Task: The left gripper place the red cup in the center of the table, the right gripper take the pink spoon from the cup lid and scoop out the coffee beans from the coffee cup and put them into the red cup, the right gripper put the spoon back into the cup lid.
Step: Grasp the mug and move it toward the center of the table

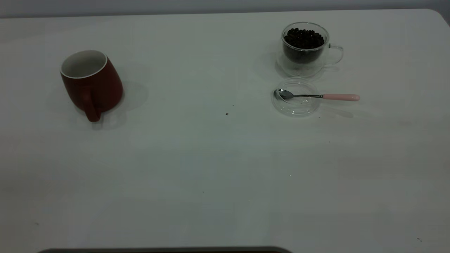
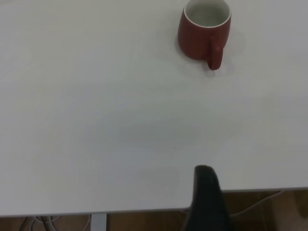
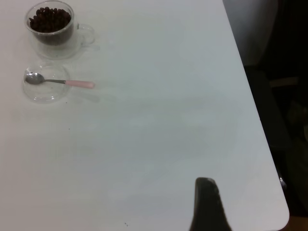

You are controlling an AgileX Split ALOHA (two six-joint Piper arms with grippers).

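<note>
The red cup (image 1: 91, 84) stands upright at the table's left, handle toward the near edge; it also shows in the left wrist view (image 2: 204, 31). The clear coffee cup (image 1: 304, 56) holds coffee beans (image 1: 304, 38) at the far right. Just in front lies the cup lid (image 1: 294, 107), with the pink spoon (image 1: 318, 95) resting bowl-in-lid and its handle pointing right. The right wrist view shows the coffee cup (image 3: 50, 36), lid (image 3: 45, 94) and spoon (image 3: 60, 82). My left gripper (image 2: 206, 197) hangs at the table's edge, far from the red cup. My right gripper (image 3: 207, 204) is near the table's corner, far from the spoon.
The white table (image 1: 211, 158) carries a few tiny dark specks (image 1: 226, 114) near its middle. Neither arm shows in the exterior view. The table's rounded corner (image 3: 281, 211) and a dark drop-off lie beside my right gripper.
</note>
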